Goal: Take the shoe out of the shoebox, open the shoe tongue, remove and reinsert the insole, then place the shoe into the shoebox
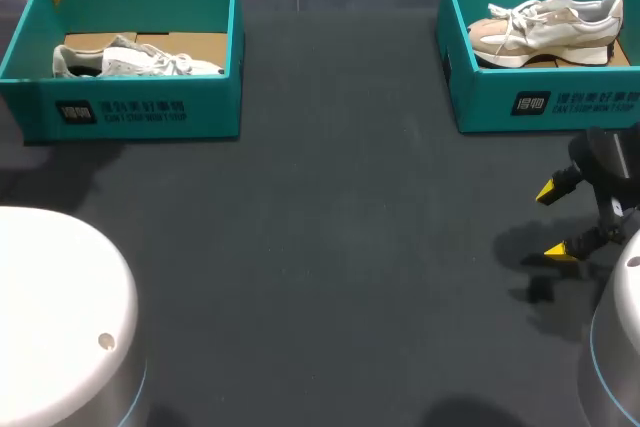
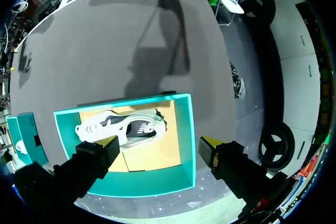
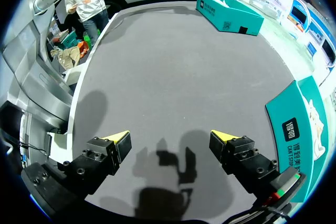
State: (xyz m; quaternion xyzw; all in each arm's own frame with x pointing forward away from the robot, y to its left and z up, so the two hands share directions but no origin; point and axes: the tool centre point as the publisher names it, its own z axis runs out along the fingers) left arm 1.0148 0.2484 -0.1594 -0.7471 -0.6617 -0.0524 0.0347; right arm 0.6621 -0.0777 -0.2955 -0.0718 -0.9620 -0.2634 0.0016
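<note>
Hovering the empty, wide-open left gripper [image 2: 160, 144] over the shoebox [image 2: 152, 184], apparently lining up on its shoe [image 2: 122, 127], and parking the equally open right gripper [image 3: 170, 138] well apart from it.

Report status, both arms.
Left gripper open, empty, over left shoebox, shoe inside. Right gripper open, empty, over table near right shoebox, second shoe inside. Nothing blocking.

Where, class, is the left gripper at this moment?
The left gripper hangs open at the head view's far left, above the far corner of the left shoebox holding a grey-white shoe.
</note>
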